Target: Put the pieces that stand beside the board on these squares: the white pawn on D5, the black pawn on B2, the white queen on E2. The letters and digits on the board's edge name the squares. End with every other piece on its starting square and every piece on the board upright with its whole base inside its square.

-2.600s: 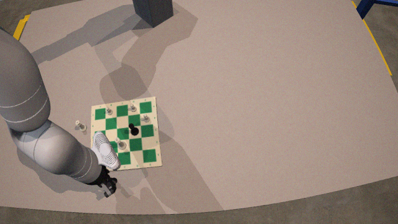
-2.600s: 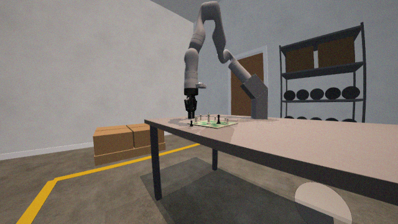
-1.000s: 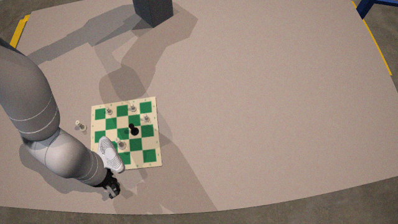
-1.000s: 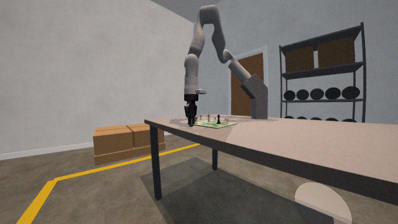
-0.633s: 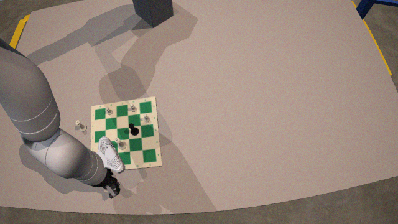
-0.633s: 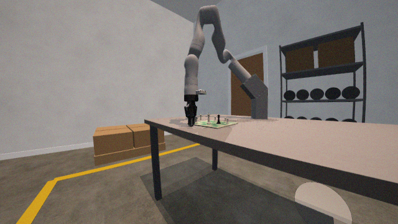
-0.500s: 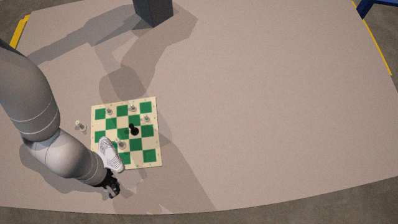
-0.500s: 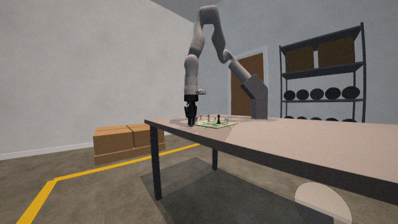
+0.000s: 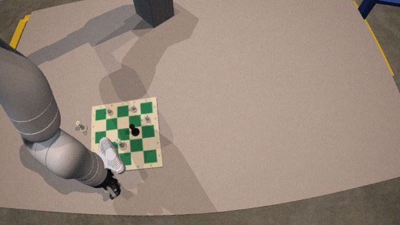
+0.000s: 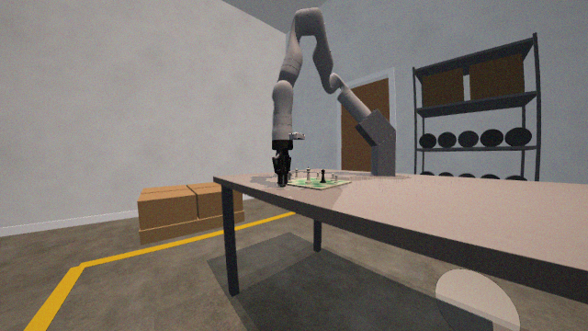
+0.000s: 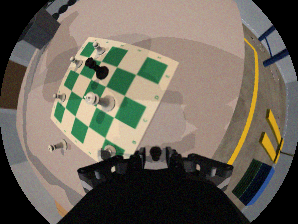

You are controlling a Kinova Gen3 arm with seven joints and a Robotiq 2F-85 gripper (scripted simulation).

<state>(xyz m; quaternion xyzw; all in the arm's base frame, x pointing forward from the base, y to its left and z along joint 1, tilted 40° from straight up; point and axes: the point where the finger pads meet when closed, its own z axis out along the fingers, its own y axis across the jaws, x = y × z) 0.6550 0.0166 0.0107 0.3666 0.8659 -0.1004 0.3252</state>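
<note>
Pawn in black (image 11: 155, 152) is flanked by the parted fingers of the gripper (image 9: 114, 193) (image 10: 282, 182) (image 11: 155, 153), unclamped, near the board (image 9: 159, 137) (image 10: 322, 186) (image 11: 163, 86). A larger black piece (image 9: 135, 131) (image 10: 322, 176) (image 11: 100, 71) is borne by the board; a pale piece (image 9: 82, 127) (image 11: 57, 146) is seen beside it.

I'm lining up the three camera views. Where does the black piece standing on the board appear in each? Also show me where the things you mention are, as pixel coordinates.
Top: black piece (image 9: 135, 131) (image 10: 322, 176) (image 11: 101, 72) left of the picture's centre, slightly below mid-height.
Exterior: just right of centre, slightly below mid-height.
Wrist: upper left.
Shared landmark: the green-and-cream board (image 9: 136, 145) (image 10: 317, 185) (image 11: 131, 112) beneath it.
</note>
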